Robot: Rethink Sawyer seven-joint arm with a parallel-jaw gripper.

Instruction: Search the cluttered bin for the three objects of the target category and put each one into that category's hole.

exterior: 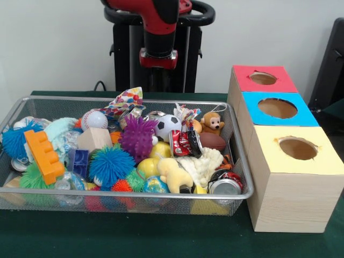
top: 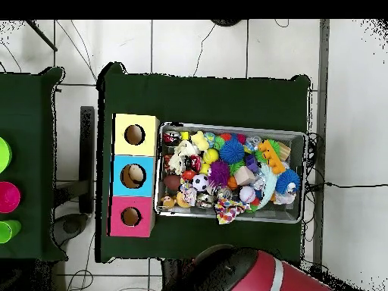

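The bin (exterior: 129, 99) is a wide silver wire-mesh basket on the green table, also in the overhead view (top: 227, 126). It is heaped with toys: a purple spiky ball (exterior: 138, 138), a blue spiky ball (exterior: 110, 164), a soccer ball (exterior: 167, 125), a baseball (exterior: 95, 119), an orange brick (exterior: 44, 156), a monkey plush (exterior: 213, 122), a brown football (exterior: 212, 141) and a crushed red can (exterior: 185, 143). Beside it stands a wooden box with a red-topped (exterior: 244, 80), a blue-topped (exterior: 306, 115) and a yellow-topped hole (exterior: 322, 161). The red arm (exterior: 158, 32) hangs at the pedestal, behind the bin; its gripper shows.
In the overhead view the arm (top: 250, 273) is folded at the bottom edge, off the bin. A second green table at the left holds a green cup (top: 4, 155) and a pink cup (top: 6, 195). A dark object (exterior: 330, 59) stands behind the box.
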